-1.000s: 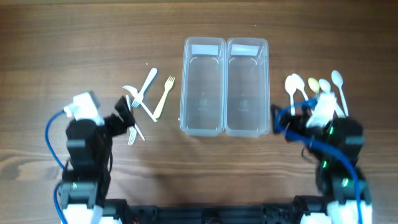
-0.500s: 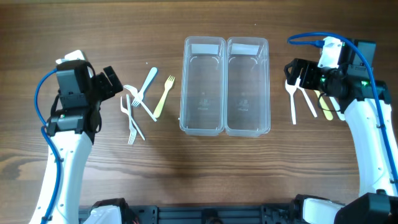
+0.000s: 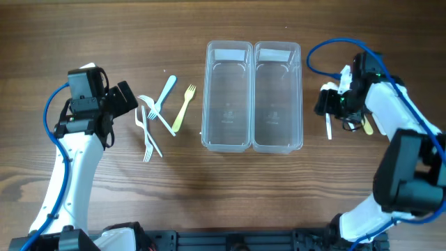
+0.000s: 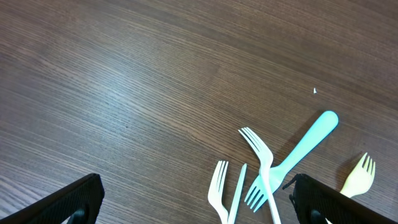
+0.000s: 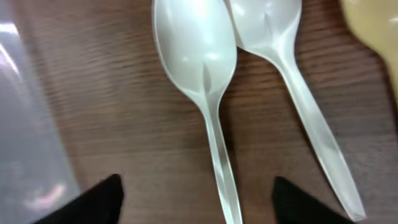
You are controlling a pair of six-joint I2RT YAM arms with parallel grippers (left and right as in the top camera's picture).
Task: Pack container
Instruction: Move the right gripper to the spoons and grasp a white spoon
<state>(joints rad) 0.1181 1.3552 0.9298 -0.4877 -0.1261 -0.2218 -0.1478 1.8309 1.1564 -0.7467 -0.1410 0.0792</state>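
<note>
The left gripper (image 3: 132,99) hangs over the left side of the table (image 3: 223,199) with its jaws spread wide and nothing between them. In its wrist view the two fingers (image 4: 74,199) sit at the lower corners, with bare wood and fork tines in the gap. Just right of it lie the white forks (image 3: 148,139), crossing one another. The blue fork (image 3: 164,93) lies aslant across one of them, handle toward the far edge. The yellow fork (image 3: 182,108) lies just beside these, tines toward the far edge, between the pile and the containers.

On the right side, the right gripper (image 3: 327,104) is down over the spoons, just beside the right container (image 3: 277,104). Its jaws stand apart on either side of the handle of a white spoon (image 5: 198,56), and in the wrist view neither finger (image 5: 99,199) touches it. A second white spoon (image 5: 268,25) lies against the first at the bowls, with its handle angling away. A yellow spoon (image 5: 373,31) lies further right, near the table's right edge.

The left container (image 3: 228,104) and the right one stand side by side, walls touching, at the middle of the table toward the far edge. Both are clear, with no cutlery inside.
</note>
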